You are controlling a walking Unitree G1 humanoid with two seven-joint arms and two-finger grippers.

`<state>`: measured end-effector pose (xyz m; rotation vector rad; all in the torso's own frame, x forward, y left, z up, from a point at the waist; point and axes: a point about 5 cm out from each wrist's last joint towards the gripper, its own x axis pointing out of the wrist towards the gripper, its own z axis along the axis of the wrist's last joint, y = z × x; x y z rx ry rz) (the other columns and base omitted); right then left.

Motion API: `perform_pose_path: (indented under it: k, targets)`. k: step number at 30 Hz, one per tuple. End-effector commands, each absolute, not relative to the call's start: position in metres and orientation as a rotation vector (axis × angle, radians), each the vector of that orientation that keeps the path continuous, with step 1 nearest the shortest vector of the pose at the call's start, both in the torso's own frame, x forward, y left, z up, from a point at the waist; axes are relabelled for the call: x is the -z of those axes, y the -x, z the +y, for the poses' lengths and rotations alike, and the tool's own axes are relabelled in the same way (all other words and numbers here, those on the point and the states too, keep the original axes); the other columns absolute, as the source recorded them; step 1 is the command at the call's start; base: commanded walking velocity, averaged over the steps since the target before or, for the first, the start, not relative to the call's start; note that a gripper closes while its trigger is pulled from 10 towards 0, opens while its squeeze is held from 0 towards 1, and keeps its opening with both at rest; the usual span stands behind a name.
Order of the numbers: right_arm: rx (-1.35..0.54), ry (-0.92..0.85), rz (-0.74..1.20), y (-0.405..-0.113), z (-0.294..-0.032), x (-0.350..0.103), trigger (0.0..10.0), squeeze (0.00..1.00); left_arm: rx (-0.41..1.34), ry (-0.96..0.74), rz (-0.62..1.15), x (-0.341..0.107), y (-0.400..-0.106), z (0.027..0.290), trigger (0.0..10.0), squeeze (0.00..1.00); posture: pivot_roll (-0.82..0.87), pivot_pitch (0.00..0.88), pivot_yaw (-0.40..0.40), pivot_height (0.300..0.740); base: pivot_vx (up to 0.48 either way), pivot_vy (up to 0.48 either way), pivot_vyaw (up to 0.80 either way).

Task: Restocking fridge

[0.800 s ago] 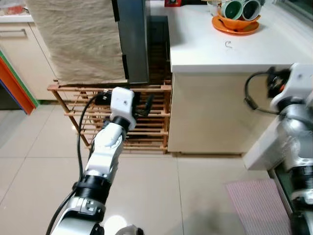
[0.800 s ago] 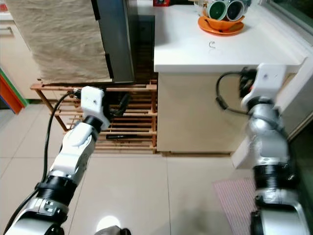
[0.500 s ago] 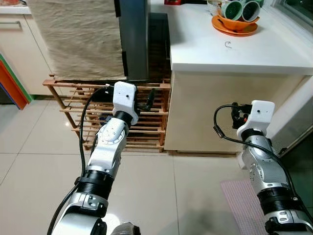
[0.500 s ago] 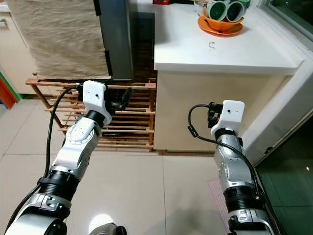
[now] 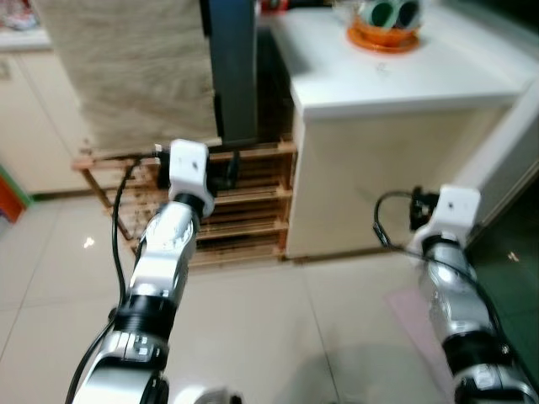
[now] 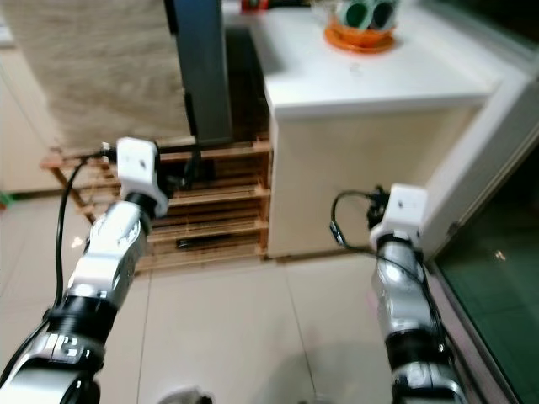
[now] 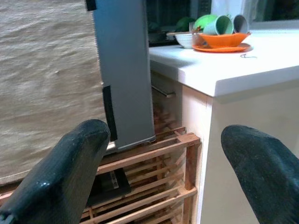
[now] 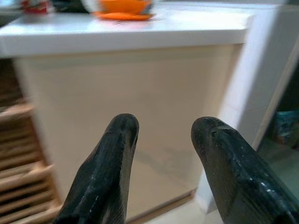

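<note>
1. Left claw (image 7: 163, 177): fingers spread wide, empty, raised before the wooden rack (image 5: 244, 210) beneath the grey fridge (image 5: 232, 67).
2. Right claw (image 8: 163, 172): fingers parted, empty, facing the cream cabinet front (image 8: 126, 102).
3. White tabletop (image 5: 404, 71): carries an orange dish (image 5: 383, 38) with cups.

Lighting is even, indoor and moderately bright. Both eye views are soft with motion blur throughout. A small glare spot sits on the floor tiles (image 5: 88, 243). The gap beside the fridge (image 5: 232, 67) is in deep shadow. In the left wrist view the counter (image 7: 233, 60) is sharp; the near fingers (image 7: 65, 172) are also in focus. The right wrist view is blurred overall.
</note>
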<state>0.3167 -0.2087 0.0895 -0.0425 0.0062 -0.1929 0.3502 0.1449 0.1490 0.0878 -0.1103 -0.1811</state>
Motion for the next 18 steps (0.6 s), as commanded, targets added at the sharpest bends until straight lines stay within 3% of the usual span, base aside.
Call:
perform_pose_path:
  k: [1,6,18]
  targets:
    - [0.086,0.039,-0.042,-0.323,-0.182,-0.099,10.0,0.00,0.140,-0.098,-0.073,-0.142,-0.349,0.156,10.0,0.00,0.01,0.000,0.001,0.740,0.000,0.480,0.00]
    - [-0.004,0.016,-0.048,-0.327,-0.161,-0.101,10.0,0.00,0.145,-0.092,-0.069,-0.136,-0.345,0.153,10.0,0.00,0.03,0.000,-0.007,0.740,0.000,0.480,0.00]
    - [-0.112,0.029,-0.073,-0.335,-0.138,-0.108,10.0,0.00,0.097,-0.100,-0.050,-0.127,-0.342,0.151,10.0,0.00,0.04,0.000,-0.022,0.740,0.000,0.472,0.03]
